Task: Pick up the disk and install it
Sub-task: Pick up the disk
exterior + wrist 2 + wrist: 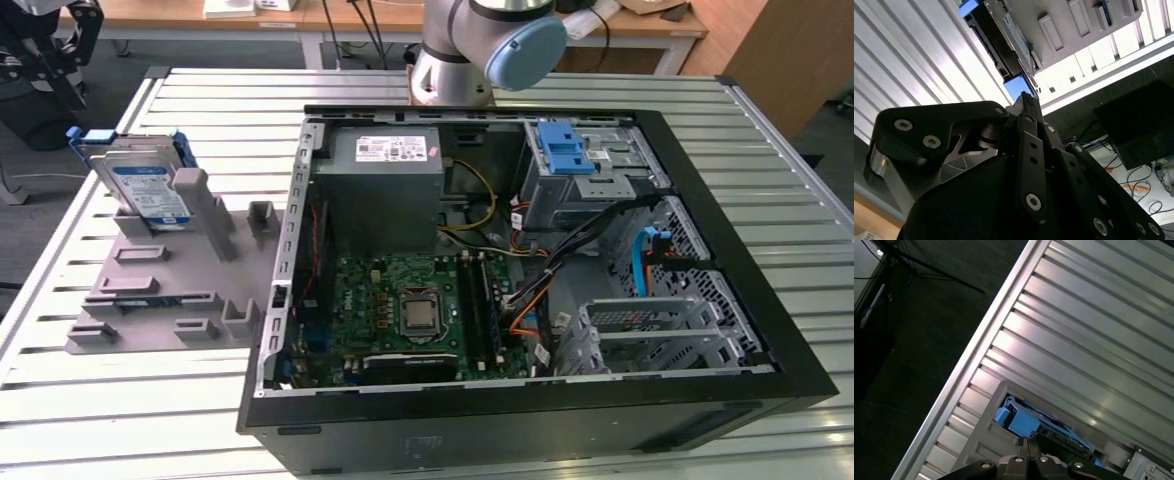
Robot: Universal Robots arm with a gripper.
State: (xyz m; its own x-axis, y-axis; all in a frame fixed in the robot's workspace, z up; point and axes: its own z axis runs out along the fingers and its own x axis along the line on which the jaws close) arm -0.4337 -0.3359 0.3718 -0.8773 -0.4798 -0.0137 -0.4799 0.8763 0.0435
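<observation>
- your end effector (1026,97) hangs just over the disk (144,190), its tip aimed at a blue corner of the carrier frame; in both wrist views the tip is near that corner but looks apart from it.
- judging by the second wrist view, the jaws are clenched together with nothing between them, so you have no grasp yet.
- the disk stands on edge in the grey holder rack (160,290) on the tabletop (134,420), at the exterior view's left and well apart from the open computer case (534,410).
- in the first wrist view you look down on the disk's (1059,432) top edge and blue frame, with the slatted tabletop (1094,340) beyond it.
- inside the case, the drive cage with the blue latch (567,150) sits at the far corner; i can't tell you from here which slot is meant for the disk.
- done so far, as i judge it: only the approach to the pick-up.
- left for you: the grasp, the lift out of the rack, the carry to the case and the whole install.
</observation>
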